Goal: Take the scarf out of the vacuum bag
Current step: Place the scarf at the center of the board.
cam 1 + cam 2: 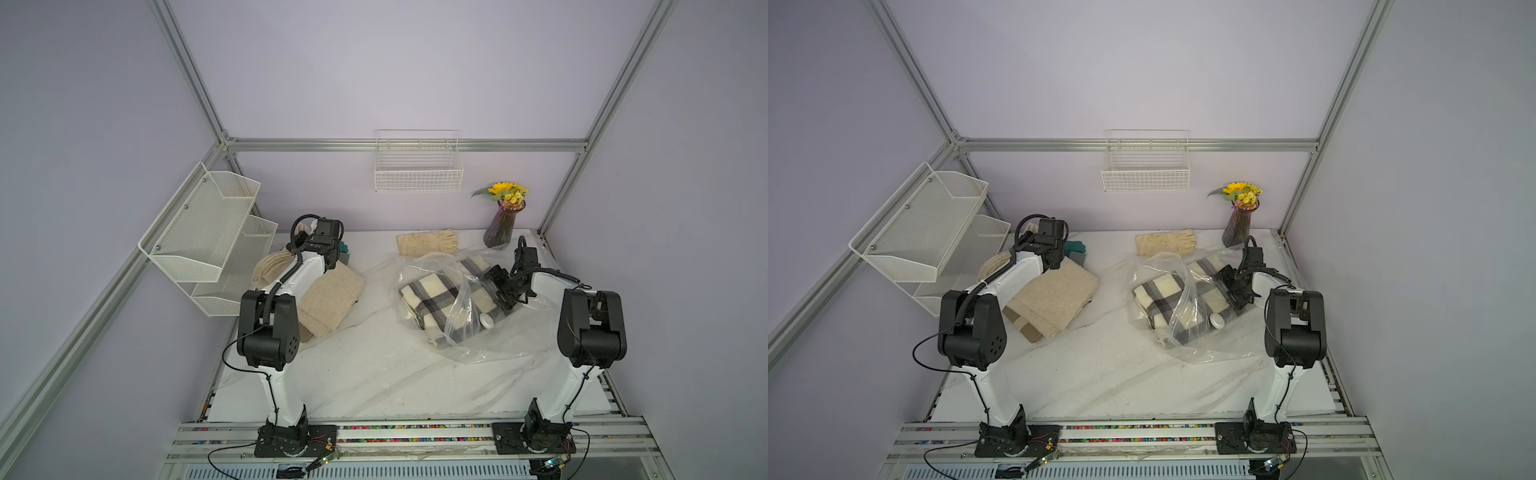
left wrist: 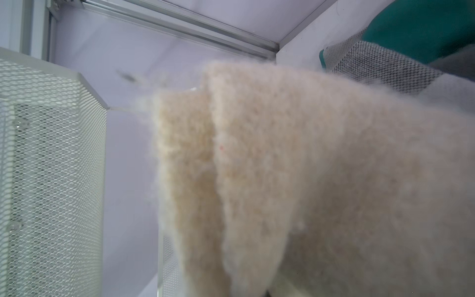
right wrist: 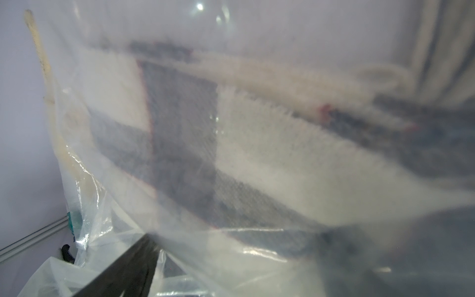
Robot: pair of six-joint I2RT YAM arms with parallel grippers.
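A cream, grey and black plaid scarf [image 1: 440,295] [image 1: 1167,295] lies folded inside the crinkly transparent vacuum bag [image 1: 478,351] [image 1: 1204,351] on the right of the table. The white valve cap [image 1: 486,321] sits on the bag's face. My right gripper [image 1: 505,293] [image 1: 1235,291] hangs over the bag's right part with its jaws wide apart. In the right wrist view, bag film lies across the scarf [image 3: 257,144] and the gripper [image 3: 244,270]; one dark finger [image 3: 123,270] shows bare. My left gripper [image 1: 332,262] moves high over the back left, its jaws nearly closed.
A folded beige cloth [image 1: 328,303] [image 2: 308,180] lies under the left arm, with a green glove [image 1: 344,248] behind it. Cream gloves [image 1: 428,241] and a vase of flowers [image 1: 503,226] stand at the back. A mesh shelf [image 1: 208,232] and a wire basket [image 1: 417,172] hang on the walls.
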